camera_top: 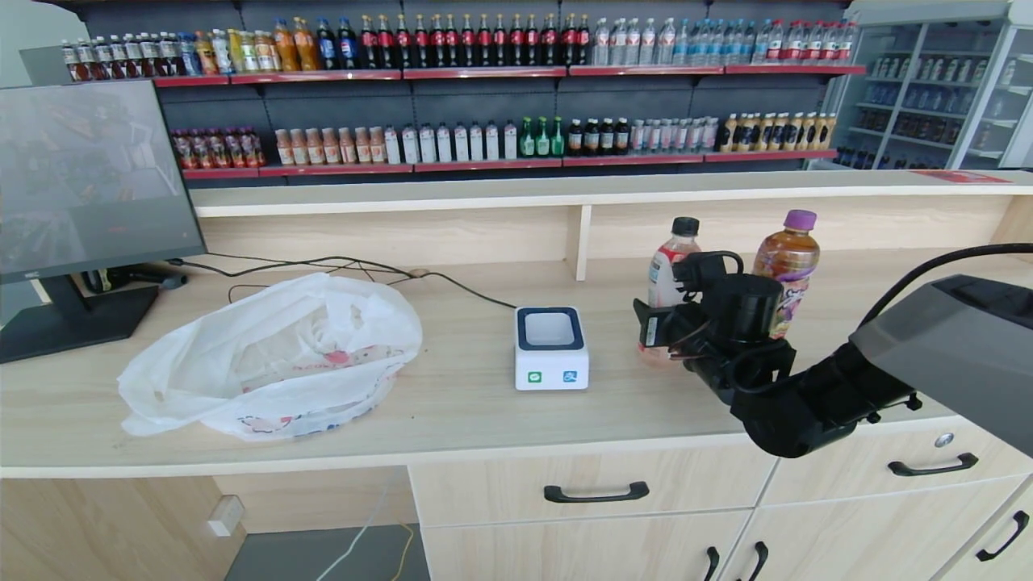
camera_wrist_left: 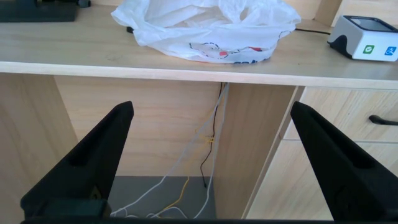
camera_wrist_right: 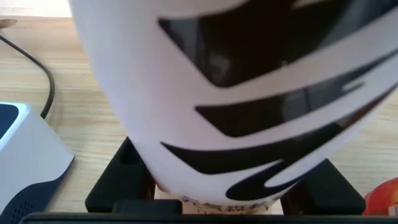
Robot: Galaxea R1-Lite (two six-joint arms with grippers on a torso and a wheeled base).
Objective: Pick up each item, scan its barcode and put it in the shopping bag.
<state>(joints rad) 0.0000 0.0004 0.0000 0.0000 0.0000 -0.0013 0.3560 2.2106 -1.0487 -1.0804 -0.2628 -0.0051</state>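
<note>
Indoors, shopping bag [camera_top: 270, 363] on counter [camera_top: 468, 420], shelves [camera_top: 484, 73] behind.

light: bright, even | shadows: soft and short beside the white square scanner box [camera_top: 551, 347] and under the crumpled white plastic shopping bag [camera_top: 270, 367] | glare: pale reflections on the dark flat monitor screen [camera_top: 89, 173] | distortion: the pale wooden counter [camera_top: 484, 420] bows at the head view's edges | dim: recess beneath it

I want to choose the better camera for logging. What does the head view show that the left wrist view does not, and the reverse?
Head view adds: the black-capped bottle, the purple-capped bottle, and the right end effector at the black-capped one. Left wrist view adds: the left end effector, open, below counter height. Shared: shopping bag, scanner, counter, hanging cables.
</note>
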